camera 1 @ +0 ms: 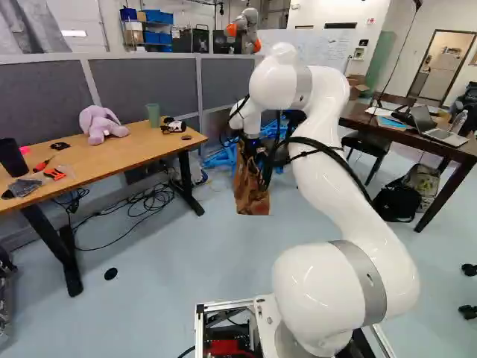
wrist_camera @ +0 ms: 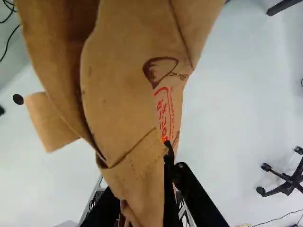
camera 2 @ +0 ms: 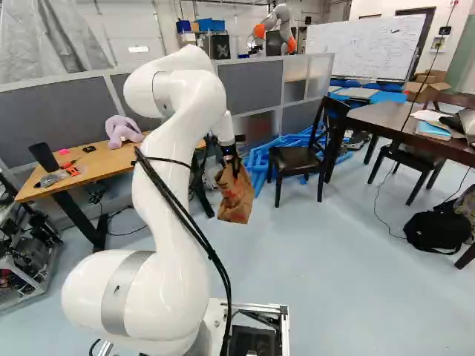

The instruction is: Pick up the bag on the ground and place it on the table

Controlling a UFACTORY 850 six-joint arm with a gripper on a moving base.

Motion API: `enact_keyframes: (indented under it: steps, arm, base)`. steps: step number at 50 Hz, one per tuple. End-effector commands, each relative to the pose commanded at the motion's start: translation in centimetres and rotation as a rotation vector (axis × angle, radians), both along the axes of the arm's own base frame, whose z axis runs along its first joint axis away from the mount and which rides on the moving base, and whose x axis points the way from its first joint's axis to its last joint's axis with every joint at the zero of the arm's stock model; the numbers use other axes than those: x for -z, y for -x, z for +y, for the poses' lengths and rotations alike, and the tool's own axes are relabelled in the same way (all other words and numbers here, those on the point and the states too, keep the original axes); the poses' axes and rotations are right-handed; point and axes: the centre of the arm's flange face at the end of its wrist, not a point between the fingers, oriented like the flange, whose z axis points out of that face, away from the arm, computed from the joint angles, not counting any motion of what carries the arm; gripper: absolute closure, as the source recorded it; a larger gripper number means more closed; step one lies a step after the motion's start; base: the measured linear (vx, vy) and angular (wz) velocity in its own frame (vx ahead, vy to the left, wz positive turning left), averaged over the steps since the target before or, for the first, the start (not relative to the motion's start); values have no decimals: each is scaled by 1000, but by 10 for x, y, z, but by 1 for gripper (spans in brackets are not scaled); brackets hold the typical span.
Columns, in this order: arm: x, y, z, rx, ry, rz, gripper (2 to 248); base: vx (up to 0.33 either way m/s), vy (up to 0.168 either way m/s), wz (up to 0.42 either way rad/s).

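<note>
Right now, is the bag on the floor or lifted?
Lifted: the bag hangs from the gripper, clear of the floor.

Brown paper bag (wrist_camera: 123,94), one: red lettering (wrist_camera: 164,111) printed on its side, partly creased, wording unreadable. Whiteboard (camera 2: 397,63), one: dark handwriting (camera 2: 349,46) across its face, too small to read. Legible words, brands, numbers: none.

Room above desk (camera 1: 104,158); plush toy (camera 1: 98,124) on it, partition (camera 1: 128,88) behind.

Right of centre in my left base view, I've got a glossy white arm (camera 1: 343,205) with bulbous joints (camera 1: 317,287), grey bands (camera 1: 367,277) and black cables (camera 2: 214,257).
</note>
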Motion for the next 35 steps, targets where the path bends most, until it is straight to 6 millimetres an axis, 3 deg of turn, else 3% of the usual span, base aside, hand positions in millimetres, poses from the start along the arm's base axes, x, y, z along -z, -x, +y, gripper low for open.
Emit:
enact_keyframes:
  steps: [35]
  arm:
    - [-55,13,0,0,-1,-58,229]
  base:
    - [0,0,0]
